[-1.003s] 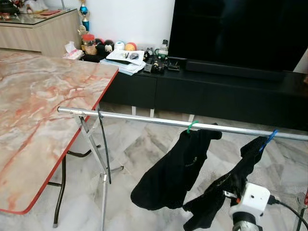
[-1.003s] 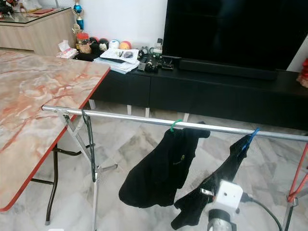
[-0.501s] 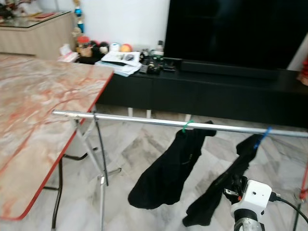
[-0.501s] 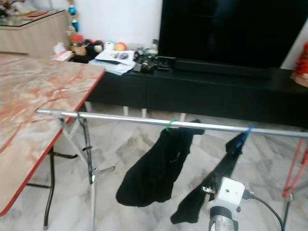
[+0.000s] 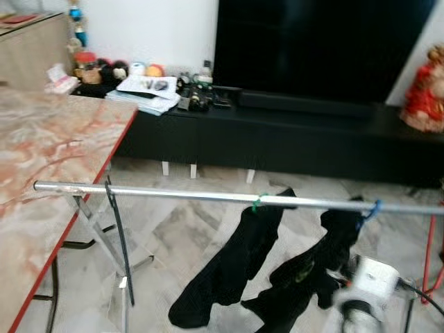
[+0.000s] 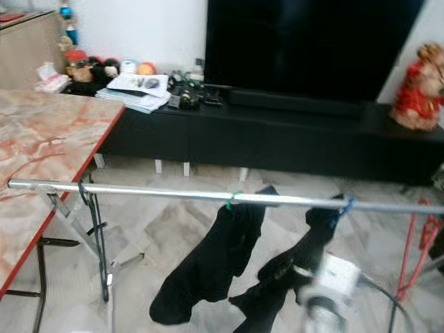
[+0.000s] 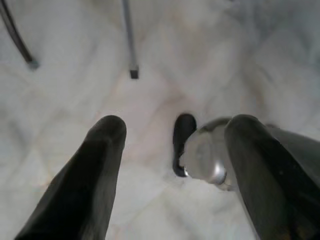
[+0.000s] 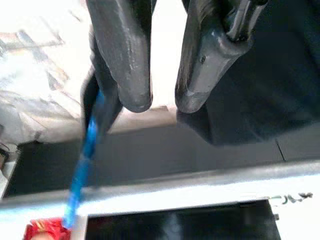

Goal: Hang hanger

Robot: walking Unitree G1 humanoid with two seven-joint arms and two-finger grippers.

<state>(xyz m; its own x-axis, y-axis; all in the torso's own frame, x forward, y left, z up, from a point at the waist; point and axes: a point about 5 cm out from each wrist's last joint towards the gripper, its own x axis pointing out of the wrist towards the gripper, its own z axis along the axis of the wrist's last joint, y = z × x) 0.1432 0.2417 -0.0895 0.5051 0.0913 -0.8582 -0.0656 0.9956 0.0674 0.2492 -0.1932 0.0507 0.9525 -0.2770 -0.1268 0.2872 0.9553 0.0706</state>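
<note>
A silver rail [image 5: 173,194] crosses in front of me. Two hangers hook over it, each with a black garment: a green hanger [image 5: 258,202] near the middle and a blue hanger [image 5: 374,208] further right. My right wrist [image 5: 371,279] is blurred, low beside the blue hanger's garment [image 5: 326,257]. In the right wrist view my right gripper [image 8: 162,102] points about level. A narrow gap between its tips holds nothing, and the blue hanger [image 8: 82,165] runs beside one finger. My left gripper [image 7: 175,125] hangs open over the floor.
A marble-topped table [image 5: 41,159] with a red edge stands at my left, close to the rail's end and its folding leg [image 5: 118,243]. A long black TV cabinet [image 5: 291,139] lies behind the rail, and a red stand leg [image 5: 430,257] is at the right.
The whole picture has slid left as the camera swung right, bringing a red figure on the cabinet into view. The hangers stay on the rail. My right wrist is now blurred.
</note>
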